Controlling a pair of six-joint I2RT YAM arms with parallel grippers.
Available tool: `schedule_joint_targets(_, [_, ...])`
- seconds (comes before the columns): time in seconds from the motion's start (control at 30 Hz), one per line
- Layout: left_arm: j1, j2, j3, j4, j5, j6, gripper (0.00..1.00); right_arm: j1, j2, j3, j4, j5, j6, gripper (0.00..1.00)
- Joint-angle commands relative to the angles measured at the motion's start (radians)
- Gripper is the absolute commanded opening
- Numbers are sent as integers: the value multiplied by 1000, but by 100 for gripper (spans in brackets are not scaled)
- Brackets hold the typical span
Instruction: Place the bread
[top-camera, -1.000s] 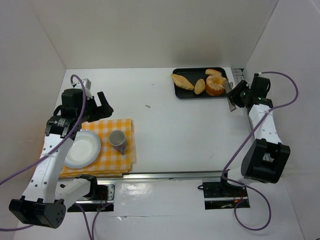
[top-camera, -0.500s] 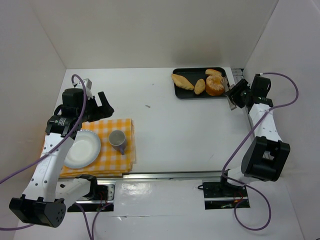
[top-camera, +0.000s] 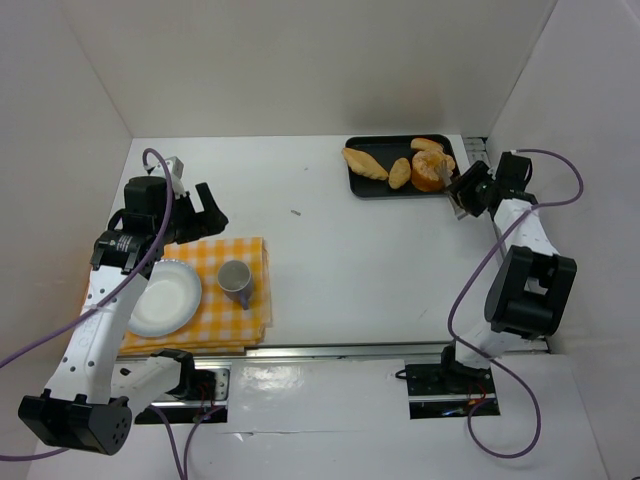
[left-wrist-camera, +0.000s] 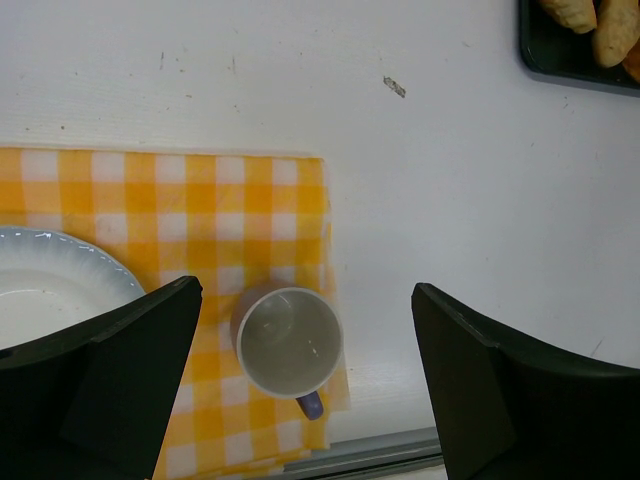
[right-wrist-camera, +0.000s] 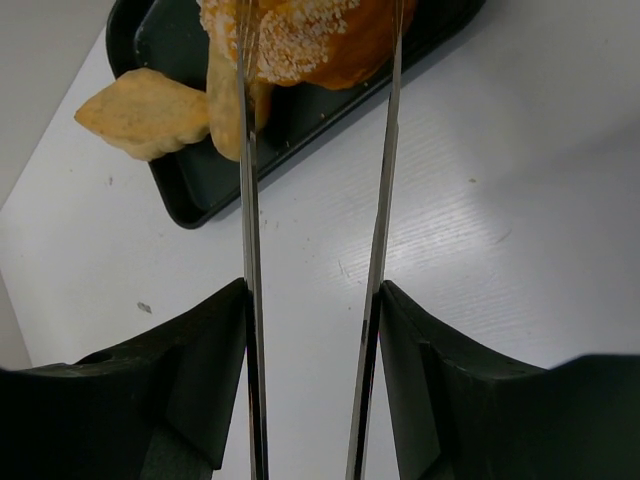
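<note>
A round sesame bun (top-camera: 431, 172) lies at the right end of a black tray (top-camera: 380, 192), beside a long loaf (top-camera: 365, 163) and two smaller rolls (top-camera: 400, 173). My right gripper (top-camera: 478, 187) is just right of the tray, holding metal tongs (top-camera: 460, 195). In the right wrist view the two tong blades (right-wrist-camera: 247, 150) run forward from my right gripper (right-wrist-camera: 312, 290), and their tips stand on either side of the bun (right-wrist-camera: 300, 35). My left gripper (top-camera: 200, 218) hangs open over the checked cloth, with nothing between its fingers.
A yellow checked cloth (top-camera: 225, 320) at the left front carries a white plate (top-camera: 163, 297) and a grey mug (top-camera: 236, 280). The mug (left-wrist-camera: 290, 342) sits below and ahead of my left gripper (left-wrist-camera: 307, 290). White walls enclose the table on three sides.
My right gripper has moved left toward the tray, bringing the tong tips up to the round bun. The left arm has not moved.
</note>
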Motion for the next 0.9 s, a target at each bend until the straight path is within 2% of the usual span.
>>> schedule_joint_targets(0.0, [-2, -4, 40, 26, 12, -20, 100, -5, 34, 71, 94, -45, 9, 60])
schedule_joint_targets(0.23, [-2, -4, 40, 26, 12, -20, 100, -5, 79, 86, 137, -54, 30, 60])
schedule_joint_targets(0.77, [-2, -14, 31, 26, -8, -20, 100, 4, 111, 128, 79, 38, 30, 59])
schedule_joint_targets(0.87, [-2, -14, 31, 26, -8, -20, 100, 16, 123, 128, 93, 68, 20, 54])
